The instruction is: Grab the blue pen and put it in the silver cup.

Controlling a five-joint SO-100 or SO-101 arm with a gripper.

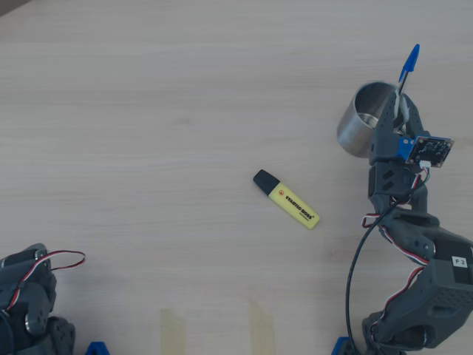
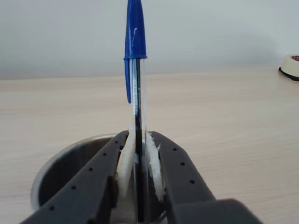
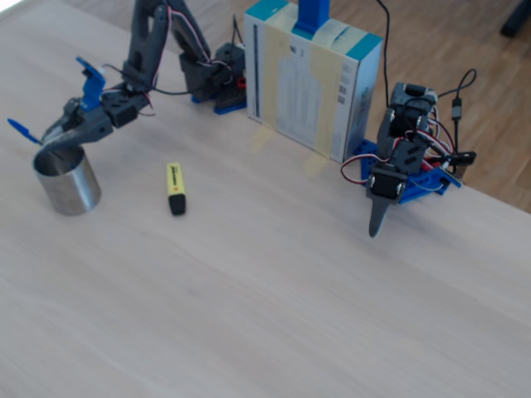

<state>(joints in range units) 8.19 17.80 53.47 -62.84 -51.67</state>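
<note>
Overhead, your gripper (image 1: 400, 111) sits over the right rim of the cup (image 1: 362, 118), clamped on the pen (image 1: 408, 65), whose blue cap pokes out beyond the far side. A highlighter (image 1: 288, 200) lies to the cup's near left.

In the wrist view, the jaws pinch the pen (image 2: 136, 70) above the cup (image 2: 60, 170).

In the fixed view, the pen (image 3: 23, 131) hangs over the cup (image 3: 68, 182) at far left.

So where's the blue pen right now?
The blue pen is clamped in the hand over the silver cup, at the right of the overhead view, cap end sticking out past the rim.
</note>
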